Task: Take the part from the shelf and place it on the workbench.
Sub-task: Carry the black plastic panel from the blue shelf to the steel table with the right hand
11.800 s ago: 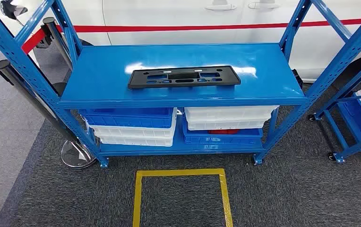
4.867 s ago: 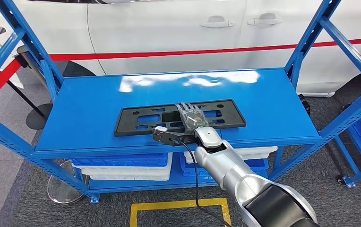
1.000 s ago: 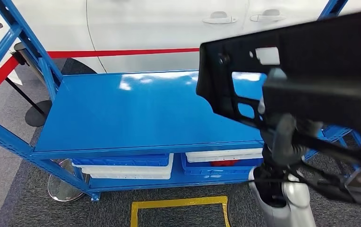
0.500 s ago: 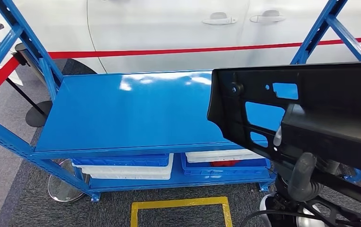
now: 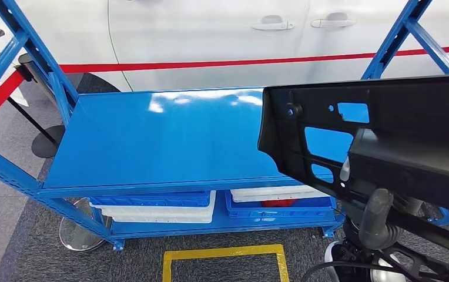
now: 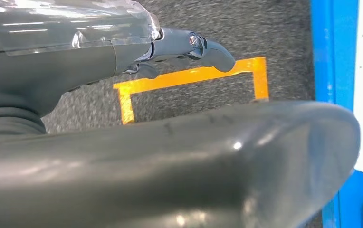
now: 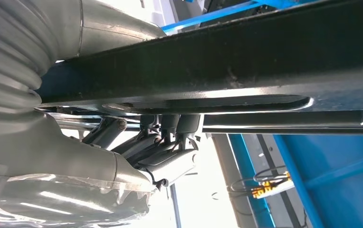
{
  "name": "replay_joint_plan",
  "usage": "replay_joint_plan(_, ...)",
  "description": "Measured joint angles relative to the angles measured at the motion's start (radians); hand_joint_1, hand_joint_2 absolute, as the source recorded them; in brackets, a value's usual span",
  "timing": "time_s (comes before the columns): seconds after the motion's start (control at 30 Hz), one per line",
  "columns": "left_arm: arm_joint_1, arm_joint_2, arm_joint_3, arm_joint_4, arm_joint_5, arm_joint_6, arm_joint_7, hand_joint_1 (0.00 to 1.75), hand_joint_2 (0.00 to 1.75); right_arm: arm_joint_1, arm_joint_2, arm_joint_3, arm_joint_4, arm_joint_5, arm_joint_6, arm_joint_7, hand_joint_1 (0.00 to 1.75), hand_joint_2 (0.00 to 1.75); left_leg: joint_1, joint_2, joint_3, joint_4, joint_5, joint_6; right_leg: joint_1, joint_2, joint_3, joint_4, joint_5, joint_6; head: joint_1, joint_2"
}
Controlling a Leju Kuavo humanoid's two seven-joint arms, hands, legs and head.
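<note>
Gripping the black part (image 5: 386, 132) from beneath, the right robot hand (image 7: 170, 142) holds it raised clear of the blue shelf (image 5: 169, 141) for carrying to the worktop (left robot hand (image 6: 189, 47) hangs empty, fingers curled).

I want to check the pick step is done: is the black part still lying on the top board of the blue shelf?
No, the black part is lifted clear of the blue shelf, held by the right hand.
</note>
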Motion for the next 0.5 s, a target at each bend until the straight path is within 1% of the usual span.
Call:
replay_joint_plan(0.17,0.000,0.000,0.016,-0.001,0.009,0.002,0.001,0.00,0.00,-0.006,-0.001,0.000,0.004,0.000,0.007,0.013,1.75,1.75,0.000,0.000,0.000,0.000,0.000,0.000,0.000,0.000,0.000,0.000,0.000,0.000,0.000,0.000)
replay_joint_plan(0.27,0.000,-0.001,0.025,-0.002,0.009,0.020,0.023,0.00,0.00,-0.010,-0.001,0.000,0.011,0.000,0.011,0.019,1.75,1.75,0.000,0.000,0.000,0.000,0.000,0.000,0.000,0.000,0.000,0.000,0.000,0.000,0.000,0.000)
replay_joint_plan(0.37,0.000,-0.002,0.036,-0.002,0.012,0.018,0.039,0.00,0.00,-0.015,-0.001,0.000,0.021,-0.002,0.017,0.030,1.75,1.75,0.000,0.000,0.000,0.000,0.000,0.000,0.000,0.000,0.000,0.000,0.000,0.000,0.000,0.000)
replay_joint_plan(0.5,0.001,-0.004,0.040,-0.004,-0.004,0.005,0.025,0.00,0.00,-0.016,-0.001,0.000,0.037,-0.005,0.024,0.035,1.75,1.75,0.000,0.000,0.000,0.000,0.000,0.000,0.000,0.000,0.000,0.000,0.000,0.000,0.000,0.000)
